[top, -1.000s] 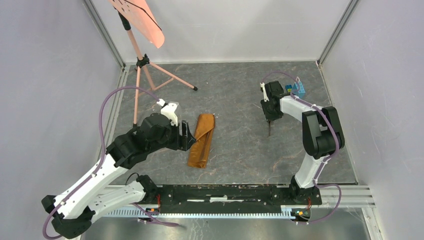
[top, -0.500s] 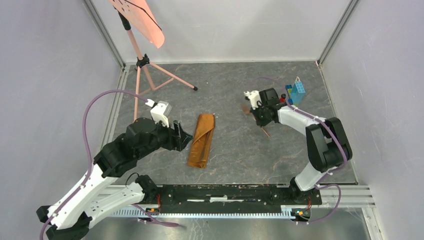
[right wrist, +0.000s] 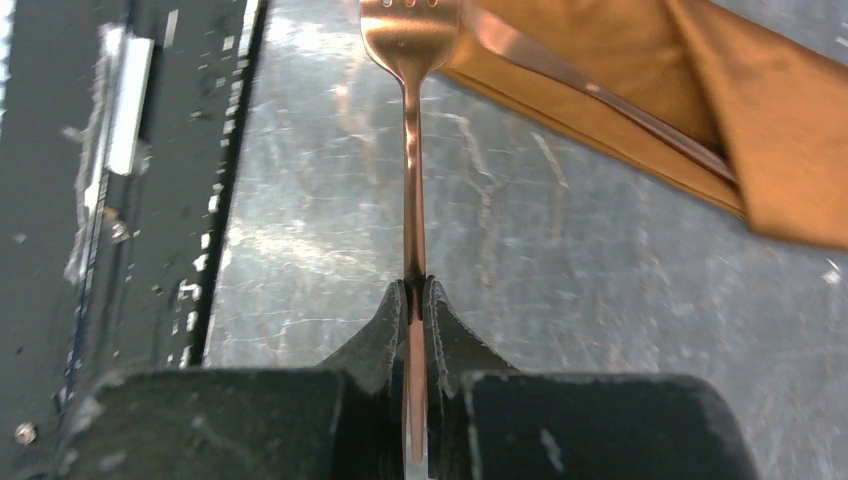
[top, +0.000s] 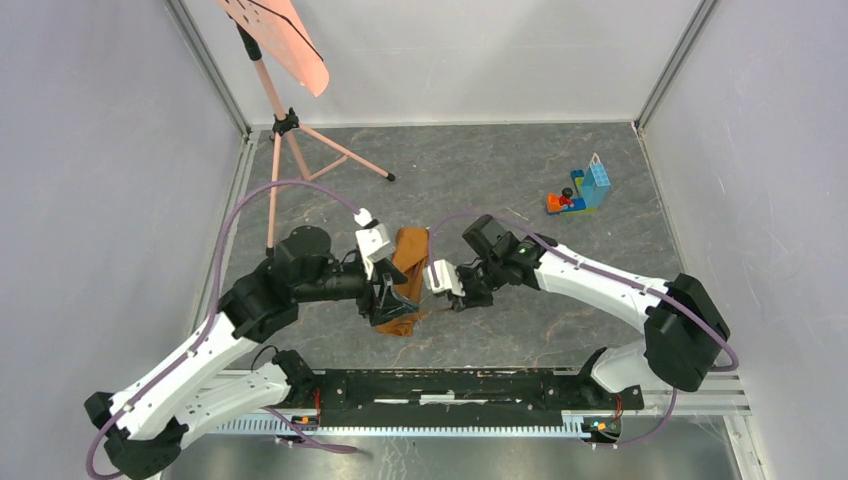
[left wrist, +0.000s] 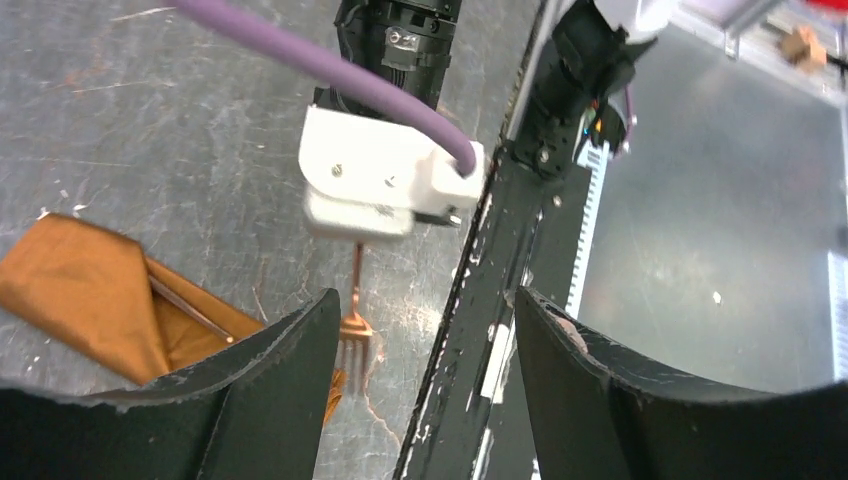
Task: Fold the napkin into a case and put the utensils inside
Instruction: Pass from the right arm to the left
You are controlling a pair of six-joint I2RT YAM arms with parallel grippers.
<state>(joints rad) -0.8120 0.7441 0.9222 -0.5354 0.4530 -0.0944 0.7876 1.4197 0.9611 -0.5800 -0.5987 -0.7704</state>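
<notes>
The napkin lies folded into a narrow orange-brown strip in the middle of the floor. My left gripper is open at its near end; in the left wrist view nothing is between the fingers, and the napkin lies just left of them. My right gripper is shut on the fork's handle. The copper fork points its tines at the napkin's near end. It also shows in the left wrist view. The thin knife lies in the napkin's fold.
A salmon-pink sheet on a tripod stand stands at the back left. A toy brick pile sits at the back right. The black base rail runs along the near edge, close to both grippers. Walls enclose three sides.
My right arm swung from the back right near the bricks to the napkin's near end, carrying the fork. My left gripper moved right onto the napkin's near end.
</notes>
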